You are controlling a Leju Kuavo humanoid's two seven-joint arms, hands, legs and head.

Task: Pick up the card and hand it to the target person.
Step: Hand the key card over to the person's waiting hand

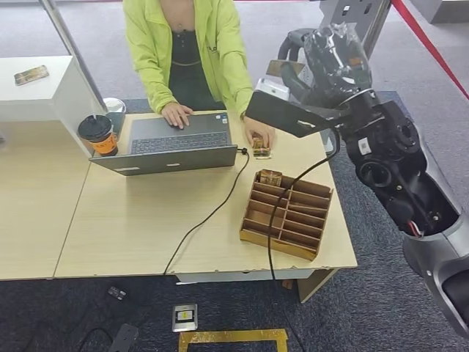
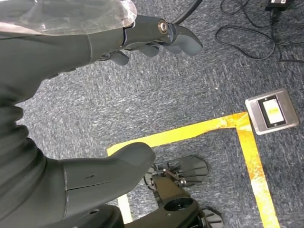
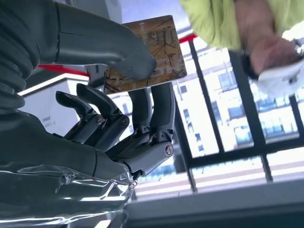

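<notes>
Pinching a thin brown patterned card [image 3: 150,52] between thick grey thumb and dark fingers [image 3: 157,107] of right hand [image 3: 118,95], raised beyond slotted wooden tray [image 1: 287,213] on pale wood bench [image 1: 138,213], near person in lime-green jacket [image 1: 221,44]. Left hand [image 2: 107,109] hanging over grey carpet [image 2: 179,99], fingers apart, holding nothing.
</notes>
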